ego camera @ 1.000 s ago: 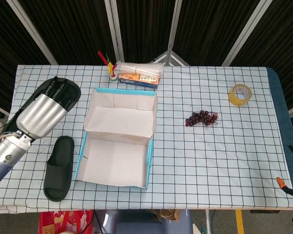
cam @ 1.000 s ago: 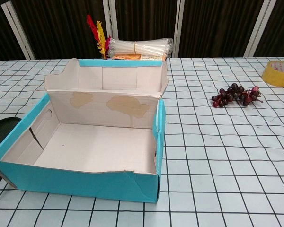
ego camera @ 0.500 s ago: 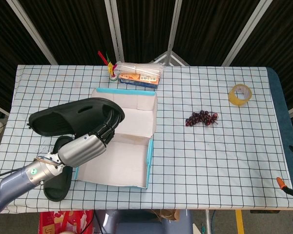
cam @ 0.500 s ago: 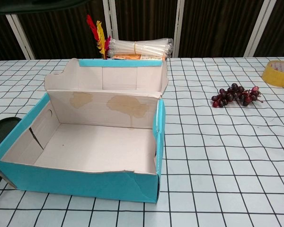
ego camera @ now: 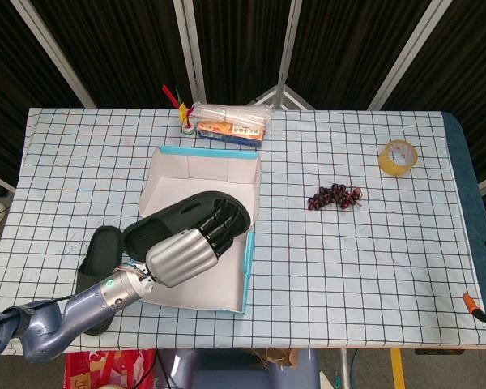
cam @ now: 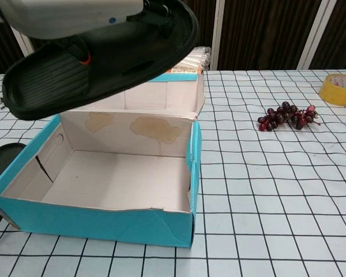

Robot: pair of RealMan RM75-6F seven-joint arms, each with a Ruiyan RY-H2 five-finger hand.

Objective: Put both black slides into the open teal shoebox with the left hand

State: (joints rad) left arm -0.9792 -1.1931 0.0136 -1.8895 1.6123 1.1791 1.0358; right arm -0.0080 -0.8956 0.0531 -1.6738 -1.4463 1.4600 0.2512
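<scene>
Black rubber slide number one (ego camera: 186, 217) is gripped by the left hand (ego camera: 186, 253) above the open teal cardboard shoebox (cam: 98, 222), nothing's inside yet, other black slide (ego camera: 93, 261) waits left of it.

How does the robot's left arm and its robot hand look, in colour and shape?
The left robot hand has black fingers and a rounded, shiny silver back. Behind it comes a short silver wrist section with a small green mark, then a smooth blue-grey arm. In the chest view, the hand's shell looks white-silver, with a small blue dot and an orange part beneath. Of the right arm, only the gripper's tip is in view, at the right edge of the head view.
</scene>
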